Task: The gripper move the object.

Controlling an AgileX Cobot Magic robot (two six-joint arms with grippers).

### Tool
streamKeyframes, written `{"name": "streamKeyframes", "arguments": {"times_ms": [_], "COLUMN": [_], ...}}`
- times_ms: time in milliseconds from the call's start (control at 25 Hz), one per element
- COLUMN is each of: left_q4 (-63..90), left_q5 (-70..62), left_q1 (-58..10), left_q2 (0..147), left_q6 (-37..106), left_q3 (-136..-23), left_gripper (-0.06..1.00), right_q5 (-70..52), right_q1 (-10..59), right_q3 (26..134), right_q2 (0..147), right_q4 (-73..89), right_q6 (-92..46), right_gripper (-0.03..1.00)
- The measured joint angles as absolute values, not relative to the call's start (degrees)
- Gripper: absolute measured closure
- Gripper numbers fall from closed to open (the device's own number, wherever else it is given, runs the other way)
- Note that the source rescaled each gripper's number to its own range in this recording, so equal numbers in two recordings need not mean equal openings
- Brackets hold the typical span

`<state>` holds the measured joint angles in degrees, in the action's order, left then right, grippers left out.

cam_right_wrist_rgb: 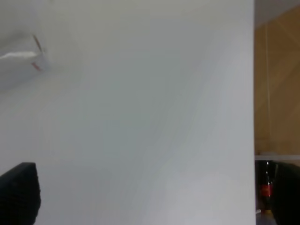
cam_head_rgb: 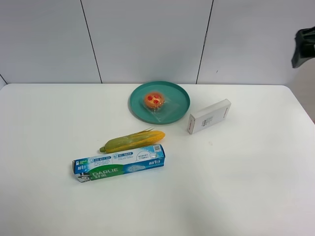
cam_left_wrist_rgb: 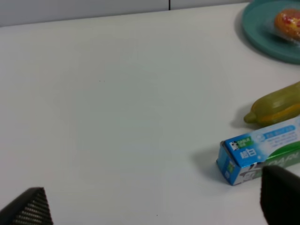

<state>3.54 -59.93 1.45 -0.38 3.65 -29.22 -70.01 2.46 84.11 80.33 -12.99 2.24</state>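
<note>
The object, a small orange-brown bun (cam_head_rgb: 153, 100) with red spots in a clear wrapper, lies on a teal plate (cam_head_rgb: 175, 98) at the back middle of the white table. In the left wrist view the bun (cam_left_wrist_rgb: 288, 22) and plate (cam_left_wrist_rgb: 260, 30) sit at the far corner. My left gripper (cam_left_wrist_rgb: 154, 206) is open and empty over bare table, well short of the plate; it is out of the exterior high view. My right gripper (cam_right_wrist_rgb: 152, 194) is open and empty near the table's right edge. A black part of the right arm (cam_head_rgb: 304, 46) shows at the far right.
A yellow-green corn cob (cam_head_rgb: 133, 141) and a blue-green toothpaste box (cam_head_rgb: 119, 162) lie in front of the plate; both show in the left wrist view, the cob (cam_left_wrist_rgb: 276, 104) and the box (cam_left_wrist_rgb: 258, 152). A white box (cam_head_rgb: 209, 116) lies right of the plate.
</note>
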Motion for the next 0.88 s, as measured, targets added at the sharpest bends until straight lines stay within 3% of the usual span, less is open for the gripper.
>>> {"name": "streamKeyframes", "arguments": {"times_ms": [280,680,880], "left_q4": [3.5,3.5,3.5], "left_q5": [-59.9,-59.9,-59.9], "left_q1": [1.5,1.5,1.5], "left_q2": [-0.4,-0.4,-0.4], "left_q6": [3.6,3.6,3.6], "left_q3": [-29.2,-29.2,-29.2], "left_gripper": [-0.06,-0.06,-0.06], "right_q5": [-70.1,-70.1,-61.6], "right_q1": [-4.5,-4.9,-4.9], "right_q3": [75.0,60.1,48.9], "right_q2": [68.0,48.6,34.5], "right_q4": [-13.5,-7.9,-6.5], "right_q6": [2.6,7.2,7.3], "right_gripper": [-0.03,-0.03,-0.03]}}
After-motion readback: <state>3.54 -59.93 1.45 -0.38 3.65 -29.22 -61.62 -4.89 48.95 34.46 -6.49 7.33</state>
